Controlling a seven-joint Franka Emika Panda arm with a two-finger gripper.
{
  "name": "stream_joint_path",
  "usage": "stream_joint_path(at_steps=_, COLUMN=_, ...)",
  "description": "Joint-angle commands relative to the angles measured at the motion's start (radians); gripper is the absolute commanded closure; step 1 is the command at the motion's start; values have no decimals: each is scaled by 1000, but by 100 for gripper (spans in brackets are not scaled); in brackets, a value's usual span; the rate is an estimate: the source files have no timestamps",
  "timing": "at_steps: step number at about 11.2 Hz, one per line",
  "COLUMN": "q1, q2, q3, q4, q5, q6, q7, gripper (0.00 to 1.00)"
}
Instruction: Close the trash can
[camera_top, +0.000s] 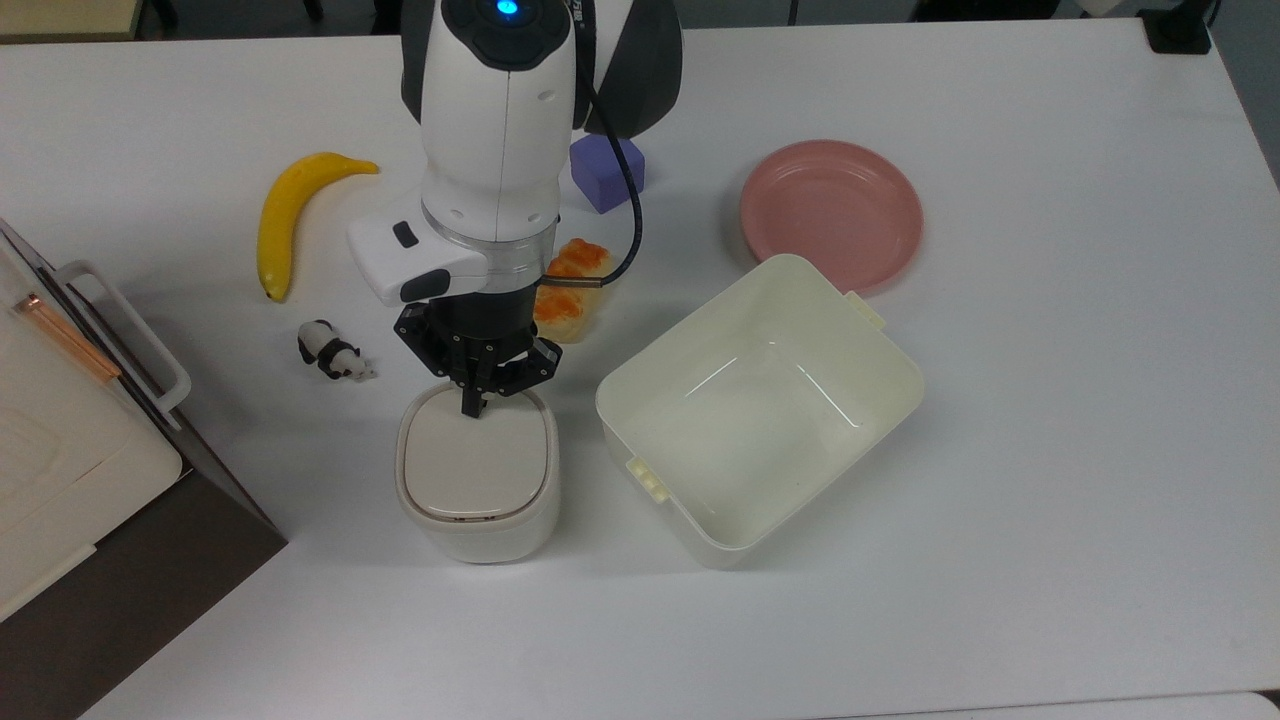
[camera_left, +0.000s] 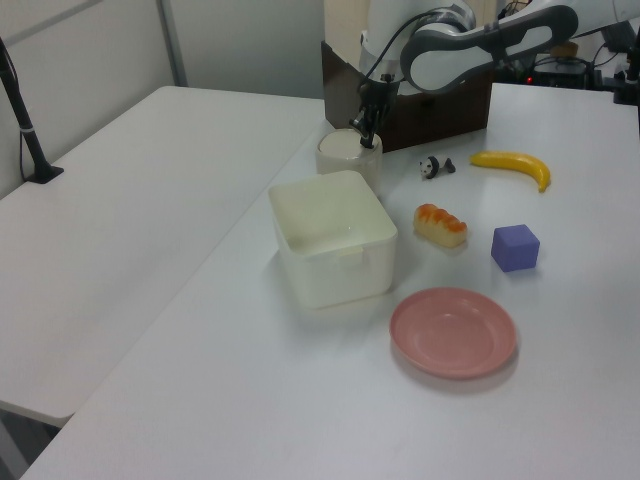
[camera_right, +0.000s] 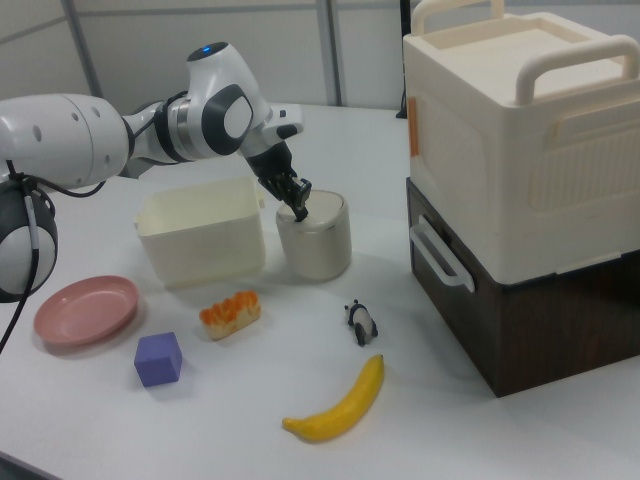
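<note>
The small cream-white trash can stands on the white table, left of the big tub in the top view. Its flat beige lid lies level in the rim. My gripper points down at a slight tilt with its black fingers shut together, and the tip rests on the lid's far edge. In the left view the gripper touches the top of the trash can. The right view shows the gripper meeting the lid of the trash can from the right view's left.
A lidless cream tub sits just right of the can, with a pink plate behind it. A pastry, purple block, banana and panda toy lie around the arm. A tall cream-and-brown box fills the top view's left edge.
</note>
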Motion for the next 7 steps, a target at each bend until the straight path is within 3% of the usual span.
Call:
stream_joint_path(at_steps=1, q1=0, q2=-46, q3=6, q4=-1, q5=1, q6=-20, q7=-3, gripper=100)
stream_joint_path(at_steps=4, q1=-10, q2=-90, q3=9, q4=79, q5=91, q6=-20, q7=-9, gripper=100)
stream_joint_path(at_steps=7, q1=-23, q2=-170, q3=9, q4=73, q5=137, q6=-23, q7=-15, gripper=100)
